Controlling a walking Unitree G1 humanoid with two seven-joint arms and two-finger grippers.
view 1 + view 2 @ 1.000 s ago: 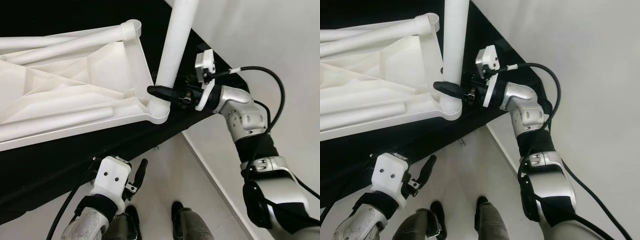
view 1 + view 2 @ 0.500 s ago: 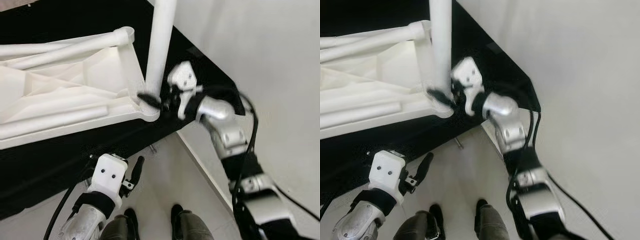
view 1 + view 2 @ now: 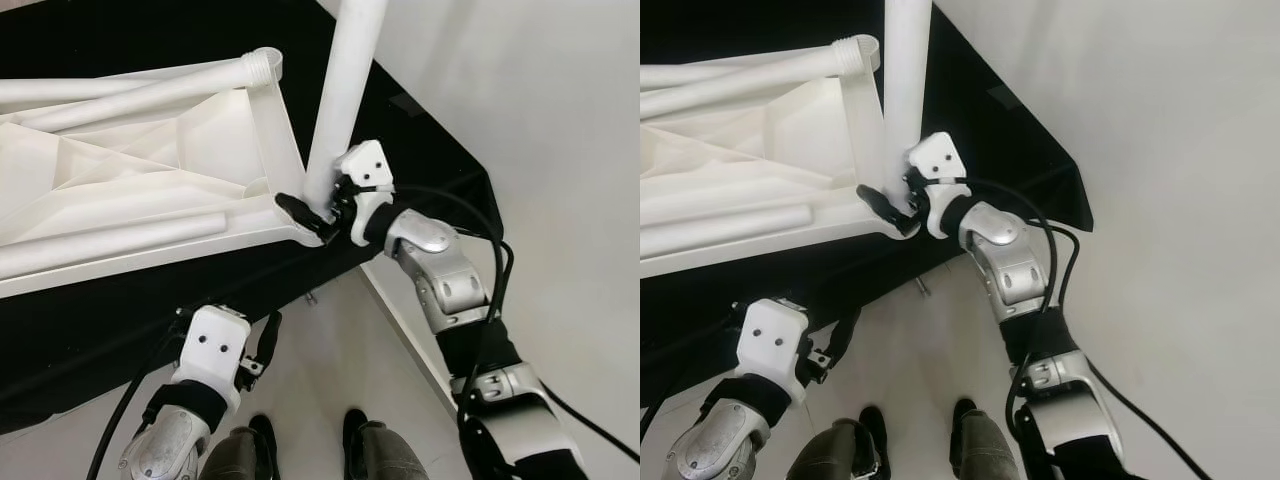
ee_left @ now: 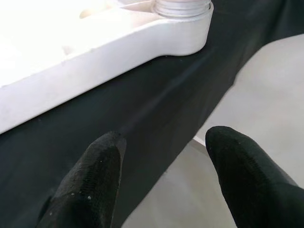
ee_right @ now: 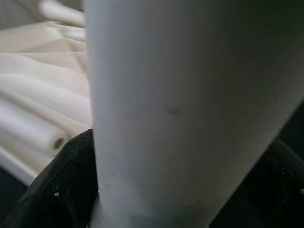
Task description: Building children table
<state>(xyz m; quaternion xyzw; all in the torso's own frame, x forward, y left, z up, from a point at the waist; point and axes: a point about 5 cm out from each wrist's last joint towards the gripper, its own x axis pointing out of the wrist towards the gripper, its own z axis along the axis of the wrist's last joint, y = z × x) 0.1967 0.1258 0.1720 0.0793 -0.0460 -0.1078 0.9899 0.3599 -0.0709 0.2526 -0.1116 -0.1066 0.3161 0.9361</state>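
Note:
A white plastic table top (image 3: 130, 170) lies upside down on a black cloth. One white leg (image 3: 345, 100) stands upright in its near right corner socket. My right gripper (image 3: 310, 212) is shut around the base of that leg, just above the socket; in the right wrist view the leg (image 5: 190, 104) sits between the black fingers (image 5: 61, 185). Three more white legs (image 3: 110, 240) lie loose in the table top. My left gripper (image 4: 166, 137) hangs open and holds nothing, below the cloth's front edge, pointing towards the corner socket (image 4: 183, 7).
The black cloth (image 3: 120, 320) drapes over the front edge of the low surface. A white wall (image 3: 560, 120) rises close on the right. My feet (image 3: 355, 425) stand on light floor in front of the cloth. Another corner socket (image 3: 265, 62) lies at the far side.
My right wrist has turned around the upright leg, swinging its white camera housing from the right side to the near side, and the forearm has come in closer. The left gripper has barely shifted.

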